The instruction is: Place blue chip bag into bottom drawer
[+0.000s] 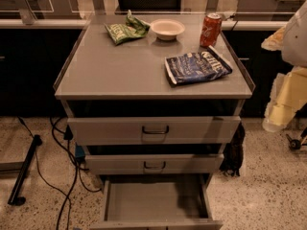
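The blue chip bag [197, 67] lies flat on the right front part of the grey cabinet top [120, 71], just in front of the red soda can [210, 29]. The bottom drawer [153, 202] is pulled out below the two upper drawers, and its plain grey inside holds nothing. My gripper [280, 104], pale yellow and white, hangs at the right edge of the view. It is to the right of the cabinet, above the level of its top, and apart from the bag.
A green chip bag [125, 29] and a white bowl [167, 28] sit at the back of the top. The two upper drawers [154, 129] have dark bar handles. Black cables [67, 176] and a stand leg [24, 169] lie on the floor to the left.
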Controlling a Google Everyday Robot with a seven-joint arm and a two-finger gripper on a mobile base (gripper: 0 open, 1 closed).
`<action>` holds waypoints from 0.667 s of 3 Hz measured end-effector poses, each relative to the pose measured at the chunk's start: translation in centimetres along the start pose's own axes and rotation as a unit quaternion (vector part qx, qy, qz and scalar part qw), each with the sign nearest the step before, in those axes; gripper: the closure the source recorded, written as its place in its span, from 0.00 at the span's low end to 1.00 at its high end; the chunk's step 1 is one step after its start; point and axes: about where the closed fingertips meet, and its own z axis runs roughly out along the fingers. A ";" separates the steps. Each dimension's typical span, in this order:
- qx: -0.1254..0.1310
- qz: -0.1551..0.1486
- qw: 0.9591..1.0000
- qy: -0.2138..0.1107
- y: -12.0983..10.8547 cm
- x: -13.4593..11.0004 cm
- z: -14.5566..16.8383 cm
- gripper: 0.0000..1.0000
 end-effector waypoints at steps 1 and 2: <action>0.000 0.000 1.000 0.000 0.0 0.0 0.0 0.00; 0.011 0.022 1.000 -0.012 -1.4 -0.5 0.2 0.00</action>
